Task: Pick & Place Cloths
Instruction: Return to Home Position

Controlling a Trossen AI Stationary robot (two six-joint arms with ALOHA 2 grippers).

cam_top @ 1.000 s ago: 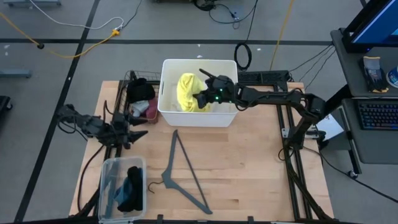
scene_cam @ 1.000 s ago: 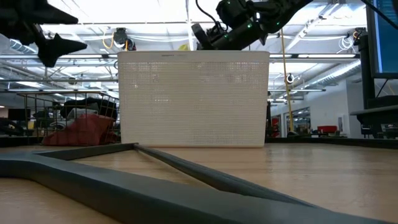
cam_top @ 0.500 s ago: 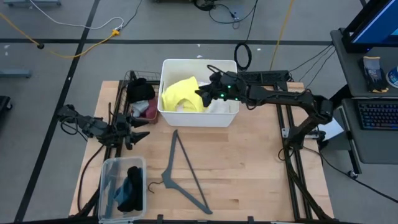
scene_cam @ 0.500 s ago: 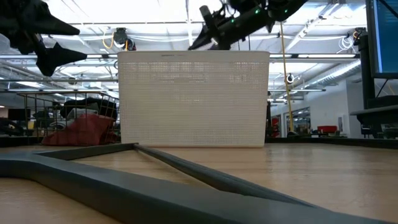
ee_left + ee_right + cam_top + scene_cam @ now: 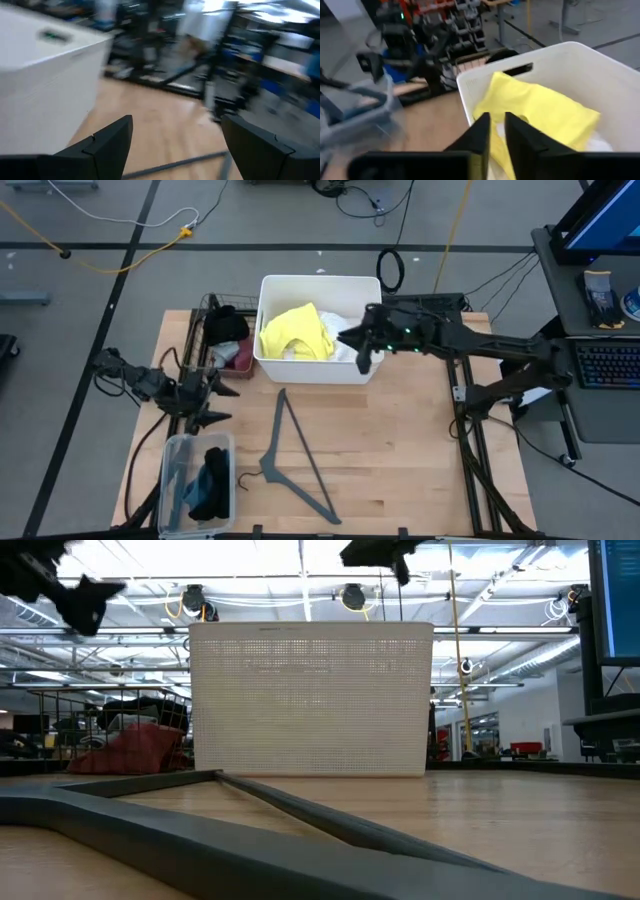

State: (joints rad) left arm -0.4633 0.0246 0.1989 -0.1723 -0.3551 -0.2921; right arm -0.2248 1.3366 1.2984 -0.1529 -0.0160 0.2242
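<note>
At the left edge of the desk [image 5: 400,450], the left end effector [image 5: 230,404] hangs above the wood with its fingers spread wide apart, gripping nothing. Just in front of it, at the desk's near left corner, a clear bin [image 5: 166,470] holds a black cloth [image 5: 212,470] and a teal cloth [image 5: 197,490] side by side. Behind the left arm, a wire basket [image 5: 213,302] sits at the far left corner with another black cloth [image 5: 226,326] heaped over a maroon cloth [image 5: 140,750].

Further right, a grey hanger [image 5: 150,830] lies flat on the desk, between the clear bin and the middle, its hook towards the bin. Beyond it stands the white bin [image 5: 320,371], touching the wire basket's side. Inside, a yellow cloth [image 5: 295,332] is spread over the left and middle part, and a white cloth [image 5: 338,350] shows beside it on the right.

The right end effector [image 5: 497,117] hovers above the white bin's near right corner, pointing back over the yellow cloth. Its fingers are drawn almost together, with only a thin slit between them, and they grip nothing. The right arm stretches away to its mount at the desk's right edge.
</note>
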